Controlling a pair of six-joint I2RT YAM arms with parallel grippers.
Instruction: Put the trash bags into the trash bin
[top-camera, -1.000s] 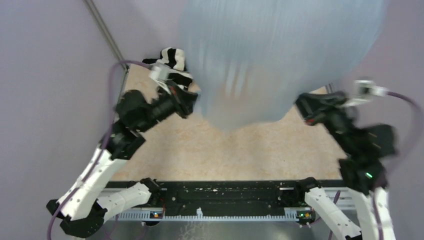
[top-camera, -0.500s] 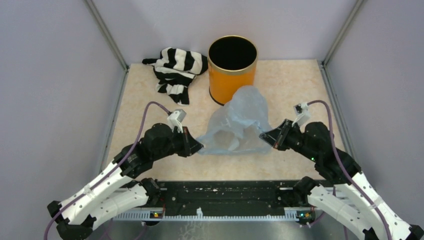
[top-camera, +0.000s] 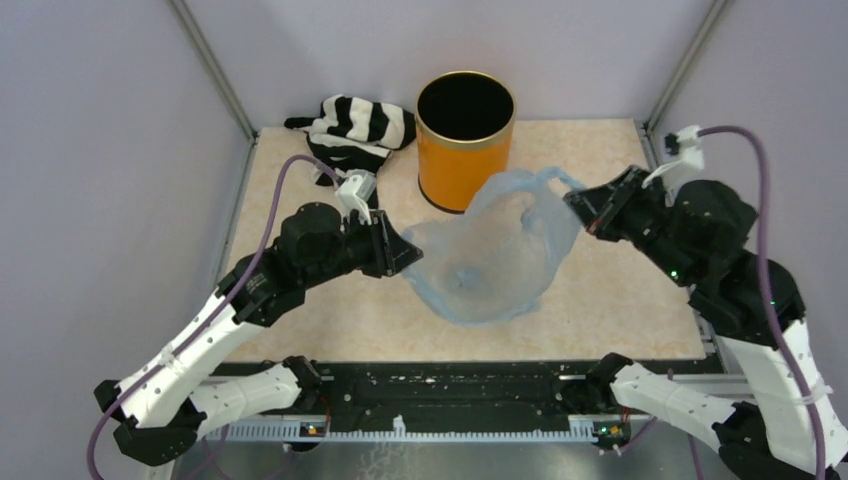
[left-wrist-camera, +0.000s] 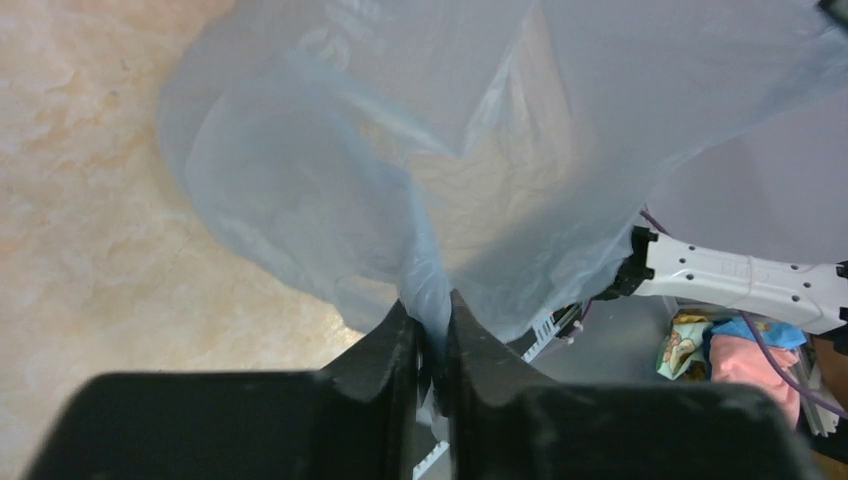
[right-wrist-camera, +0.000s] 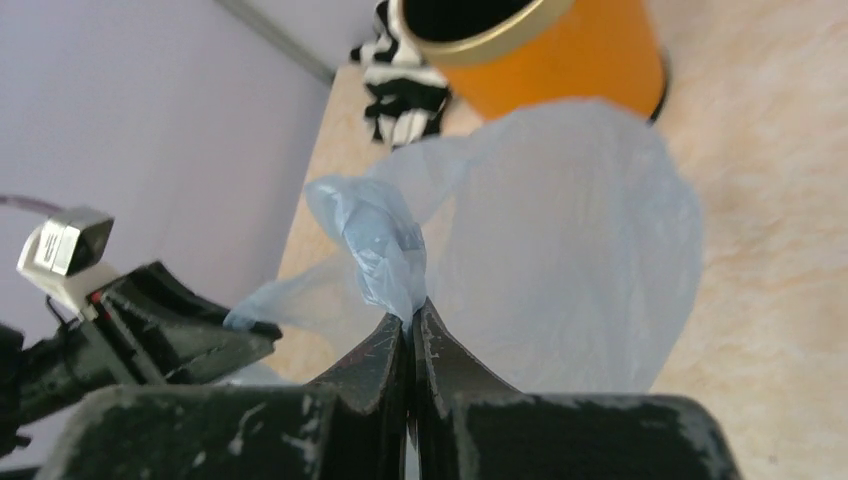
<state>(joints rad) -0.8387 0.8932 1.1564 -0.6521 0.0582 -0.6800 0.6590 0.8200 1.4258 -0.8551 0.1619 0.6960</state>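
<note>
The light-blue translucent trash bag (top-camera: 490, 255) hangs stretched between both grippers, just in front of the orange trash bin (top-camera: 462, 175), which stands upright with its black inside showing. My left gripper (top-camera: 412, 255) pinches a twisted strand of the bag (left-wrist-camera: 330, 180) between nearly closed jaws (left-wrist-camera: 432, 310). My right gripper (top-camera: 572, 205) is shut on a bunched handle loop of the bag (right-wrist-camera: 375, 240), its fingertips together (right-wrist-camera: 410, 315). The bag's body sags toward the table between them. The bin (right-wrist-camera: 570, 60) shows behind the bag in the right wrist view.
A black-and-white striped cloth (top-camera: 355, 135) lies at the back left beside the bin. Purple walls with metal corner posts enclose the beige tabletop (top-camera: 620, 300). The black base rail (top-camera: 450, 385) runs along the near edge.
A second ago the bag was flung up, filling the view. It then dropped low near the table. Now both grippers have risen and the right has moved back toward the bin, stretching the bag.
</note>
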